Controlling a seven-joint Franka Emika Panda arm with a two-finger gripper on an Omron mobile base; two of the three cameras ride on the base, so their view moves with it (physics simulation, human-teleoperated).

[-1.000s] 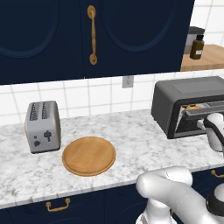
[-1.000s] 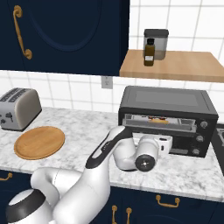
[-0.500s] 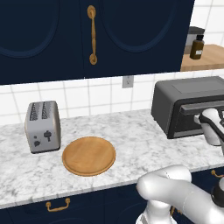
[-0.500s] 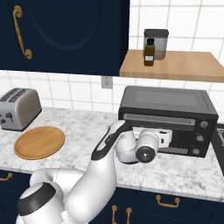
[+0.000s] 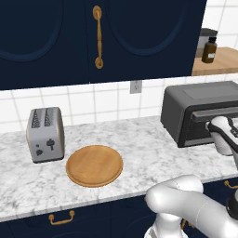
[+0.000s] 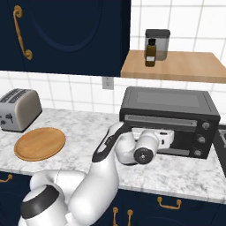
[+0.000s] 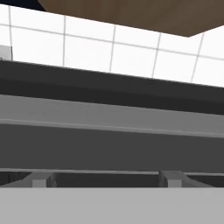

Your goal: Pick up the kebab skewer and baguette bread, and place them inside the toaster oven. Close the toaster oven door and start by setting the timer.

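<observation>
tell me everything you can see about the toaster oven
The toaster oven is a dark grey, metal-looking box standing upright at the right end of the marble counter, under a wooden shelf. Its front door looks shut or nearly shut, with a bar handle along the top edge. Round knobs run down the right side. The robot's white hand is pressed close against the door front.

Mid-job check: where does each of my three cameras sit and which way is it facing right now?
Left base view: behind the arm's left, looking forward and down over the counter, toaster and toaster oven; white arm rises lower right.
Right base view: behind the arm's right, same counter; arm rises lower left, its hand at the toaster oven door.
Hand view: on the hand, close against the oven's grey front, wall tiles above.
Both base views share toaster, wooden board and oven.
</observation>
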